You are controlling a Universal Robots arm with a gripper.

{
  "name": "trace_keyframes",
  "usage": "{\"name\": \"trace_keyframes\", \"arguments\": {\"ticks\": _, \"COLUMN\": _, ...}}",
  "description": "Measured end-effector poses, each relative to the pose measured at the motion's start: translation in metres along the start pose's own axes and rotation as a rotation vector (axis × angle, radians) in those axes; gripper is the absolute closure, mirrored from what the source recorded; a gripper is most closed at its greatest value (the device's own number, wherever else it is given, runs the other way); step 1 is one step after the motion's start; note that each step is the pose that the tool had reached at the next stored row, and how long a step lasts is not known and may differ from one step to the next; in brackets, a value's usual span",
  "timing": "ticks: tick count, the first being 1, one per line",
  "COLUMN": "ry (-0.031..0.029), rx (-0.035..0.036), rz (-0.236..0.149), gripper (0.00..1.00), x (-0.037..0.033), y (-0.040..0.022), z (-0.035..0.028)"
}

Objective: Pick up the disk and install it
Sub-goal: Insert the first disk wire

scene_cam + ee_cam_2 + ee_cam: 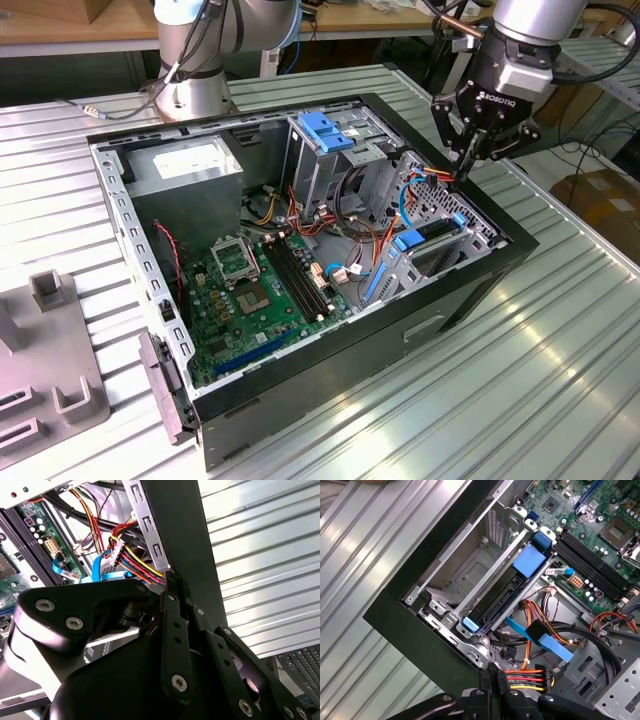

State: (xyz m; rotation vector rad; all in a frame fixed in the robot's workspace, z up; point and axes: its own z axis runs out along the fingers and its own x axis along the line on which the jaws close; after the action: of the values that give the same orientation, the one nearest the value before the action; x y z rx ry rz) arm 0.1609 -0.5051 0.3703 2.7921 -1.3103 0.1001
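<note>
Ribbed metal tabletop (520,400) carries an open computer case (330,385). Inside, the disk (440,232) (496,597) stands on edge in the drive cage (465,575) at a corner of the case, blue rail ends showing. Near it, the fingers (466,170) (494,674) (172,582) are nearly closed, gripping a cable with red and yellow wires (522,678).

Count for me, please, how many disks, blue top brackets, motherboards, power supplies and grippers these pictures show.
disk: 1
blue bracket: 1
motherboard: 1
power supply: 1
gripper: 1
Total: 5
</note>
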Motion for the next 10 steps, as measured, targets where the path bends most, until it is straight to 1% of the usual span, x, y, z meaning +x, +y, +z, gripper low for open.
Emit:
{"name": "trace_keyframes", "arguments": {"ticks": 2, "ry": 0.0019, "rx": -0.0055, "rz": 0.039, "gripper": 0.84, "x": -0.0001, "y": 0.0000, "z": 0.0002}}
{"name": "trace_keyframes", "arguments": {"ticks": 4, "ry": 0.0024, "rx": -0.0087, "rz": 0.066, "gripper": 0.84, "x": -0.0001, "y": 0.0000, "z": 0.0003}}
{"name": "trace_keyframes", "arguments": {"ticks": 6, "ry": 0.0038, "rx": -0.0145, "rz": 0.112, "gripper": 0.84, "x": -0.0001, "y": 0.0000, "z": 0.0005}}
{"name": "trace_keyframes", "arguments": {"ticks": 10, "ry": 0.0067, "rx": -0.0218, "rz": 0.161, "gripper": 0.84, "x": -0.0001, "y": 0.0000, "z": 0.0007}}
